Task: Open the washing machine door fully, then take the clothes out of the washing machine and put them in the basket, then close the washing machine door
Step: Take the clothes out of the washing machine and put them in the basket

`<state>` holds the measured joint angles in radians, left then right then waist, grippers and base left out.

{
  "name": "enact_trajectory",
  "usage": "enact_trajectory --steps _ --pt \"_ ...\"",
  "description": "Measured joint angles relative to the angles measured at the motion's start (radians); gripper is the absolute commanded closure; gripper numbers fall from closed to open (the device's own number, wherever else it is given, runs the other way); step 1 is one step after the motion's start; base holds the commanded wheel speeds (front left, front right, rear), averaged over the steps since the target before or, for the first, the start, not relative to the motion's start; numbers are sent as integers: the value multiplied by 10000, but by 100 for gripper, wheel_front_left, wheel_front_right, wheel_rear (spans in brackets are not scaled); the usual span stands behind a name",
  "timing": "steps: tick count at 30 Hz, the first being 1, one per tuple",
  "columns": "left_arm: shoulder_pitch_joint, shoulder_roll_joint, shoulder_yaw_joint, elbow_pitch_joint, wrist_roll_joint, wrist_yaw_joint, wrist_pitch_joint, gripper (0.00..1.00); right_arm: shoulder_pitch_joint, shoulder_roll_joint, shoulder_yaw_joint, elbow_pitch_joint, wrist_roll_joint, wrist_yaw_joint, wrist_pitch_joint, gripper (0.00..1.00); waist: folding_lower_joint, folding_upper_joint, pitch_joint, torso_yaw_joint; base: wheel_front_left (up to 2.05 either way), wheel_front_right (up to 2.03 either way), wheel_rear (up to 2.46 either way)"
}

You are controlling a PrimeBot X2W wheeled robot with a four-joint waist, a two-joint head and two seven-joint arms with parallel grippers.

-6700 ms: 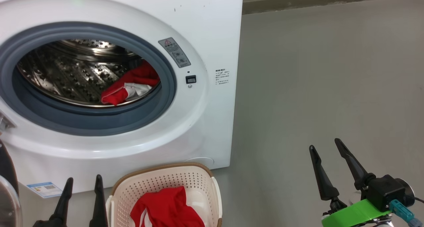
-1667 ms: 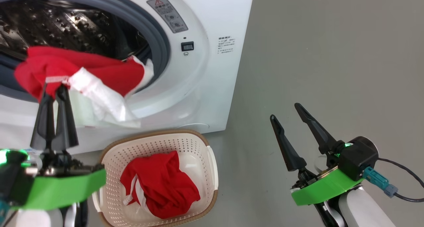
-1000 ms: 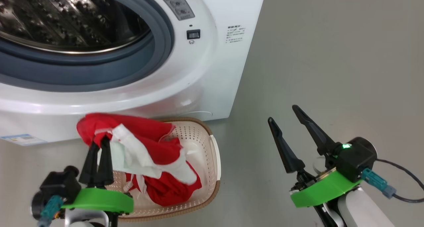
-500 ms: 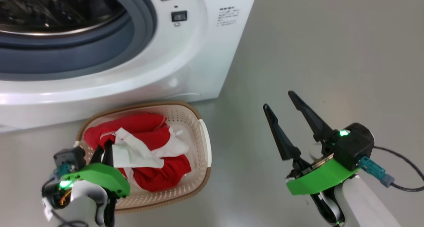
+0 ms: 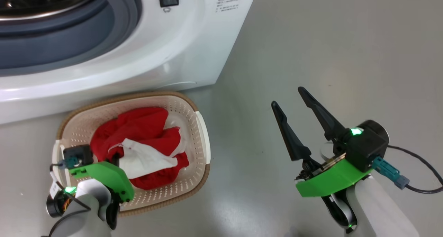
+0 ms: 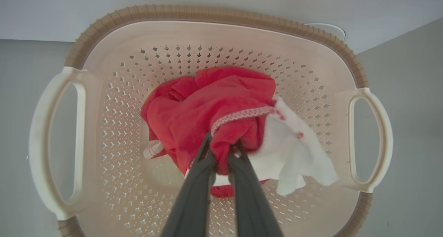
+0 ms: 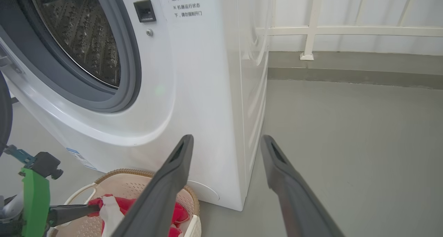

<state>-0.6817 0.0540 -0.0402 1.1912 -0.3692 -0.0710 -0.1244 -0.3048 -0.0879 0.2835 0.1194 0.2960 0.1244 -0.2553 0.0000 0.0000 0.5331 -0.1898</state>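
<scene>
— What did the left pincer [image 6: 223, 145] have hold of?

— A bunched fold of the soft bright red fabric clothes [image 6: 207, 105]. Its two long dark fingers were drawn almost together on the fold, just below a strip of white lace trim. A white part of the same garment hung off to one side of the fingers.

— And where were the clothes lying?

— Inside the small cream-white perforated plastic basket with the brown woven-look rim [image 6: 214, 14]. The gripped piece sat on top of more red fabric heaped around the middle of the basket's bottom. The pincer reached in over the basket's near left corner, as the head view showed it.

— Where did the basket stand?

— On the grey floor [image 5: 328, 39], just in front of the big white front-loading washing machine [image 5: 193, 50], close to its lower front edge and towards its right front corner. One white side handle faced the open floor.

— The machine itself?

— Its grey rubber ring and perforated steel drum lay exposed.

— And the right pincer [image 5: 287, 96]?

— Spread wide, nothing between its fingers. It hung over bare floor, well apart from the basket and off to the right of the machine's corner. A black cable [image 5: 415, 157] trailed from its wrist.
</scene>
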Motion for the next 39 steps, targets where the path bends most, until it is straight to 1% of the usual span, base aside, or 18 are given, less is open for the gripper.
enact_trajectory --steps 8,9,11,12,13,14,15,20,24,29,32,36,39 --pt "-468 25 -196 669 13 -6 -184 100 -290 56 96 169 -157 0 0 0 0 0 398 -91 0 0 0" --pt "-510 25 -222 725 13 -12 -209 95 -297 67 102 194 -157 0 0 0 0 0 418 -107 0 0 0" --pt "-569 21 -297 767 54 -12 -378 73 -304 90 109 228 -157 0 0 0 0 0 424 -131 0 0 0" --pt "-575 15 -320 775 75 -12 -447 69 -304 98 109 245 -157 0 0 0 0 0 407 -134 0 0 0" --pt "-577 13 -351 788 75 -13 -491 51 -304 105 104 253 -157 0 0 0 0 0 383 -134 0 0 0" --pt "-578 12 -368 802 75 -15 -575 13 -304 119 73 249 -157 0 0 0 0 1 353 -131 0 0 0" --pt "-580 6 -382 815 75 -40 -663 0 -304 138 8 240 -159 0 0 0 0 0 315 -125 0 0 0" --pt "-603 -44 -502 732 75 -173 -1108 0 -301 163 -372 104 -263 0 0 0 0 0 26 -60 0 0 0" --pt "-560 -61 -408 278 69 -140 -1244 0 -258 180 -773 100 -606 0 0 0 0 0 -304 26 0 0 0" --pt "12 -102 58 -1308 -17 268 -1252 0 -160 199 -1143 136 -719 0 0 0 0 0 -806 174 0 0 0" --pt "643 -117 142 -2389 56 255 -1252 0 92 215 -1233 245 -782 0 0 0 0 0 -1152 271 0 0 0" --pt "1357 -153 207 -3825 209 -8 -1254 0 312 221 -1367 357 -809 0 0 0 0 0 -1629 398 0 0 0" --pt "1891 -163 276 -4911 462 -48 -1254 0 440 224 -1421 447 -832 0 0 0 0 0 -1993 483 0 0 0"
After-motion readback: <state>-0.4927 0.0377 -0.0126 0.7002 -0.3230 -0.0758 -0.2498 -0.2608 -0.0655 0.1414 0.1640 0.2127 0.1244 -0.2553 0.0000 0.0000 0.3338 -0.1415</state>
